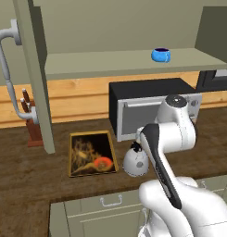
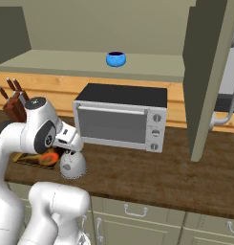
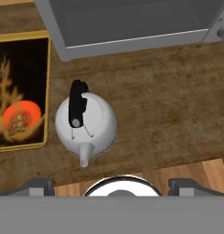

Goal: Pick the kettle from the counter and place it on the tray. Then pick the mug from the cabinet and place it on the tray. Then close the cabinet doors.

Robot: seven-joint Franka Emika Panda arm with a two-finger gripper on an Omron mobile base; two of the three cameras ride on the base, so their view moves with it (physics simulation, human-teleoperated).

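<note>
— Standing on the counter (image 3: pixel 168 114), the kettle (image 3: pixel 86 122) is a small silvery-white dome with a black handle arched over its top and a short spout. It sits just right of the tray (image 3: pixel 45 91), close beside it but apart, not on it.

— And the tray?

— Flat, thin golden-wood rim, dark picture with yellowish streaks and an orange-red blob. It lies bare on the dark wood-grain counter, in front of the open left door (image 1: pixel 38 83).

— State of the claw?

— The gripper (image 3: pixel 111 185) stands wide open, holding nothing. Its two dark tips show at the bottom of the hand view, spread well to either side, above the kettle and clear of it.

— Surroundings?

— A microwave (image 2: pixel 121 119) stands just behind the kettle, dark top, silver front, knobs at its right. A knife block (image 1: pixel 32 122) stands at the left, by the back wall. The blue mug (image 1: pixel 160 55) sits on the cabinet (image 2: pixel 90 64) shelf, well above the microwave. Both doors hang open; the right door (image 2: pixel 209 76) juts out over the counter, its curved bar handle facing outward.

— Anything in the way?

— From the left base view the arm's white elbow covers part of the kettle and microwave. Nothing lies between kettle and tray.
</note>
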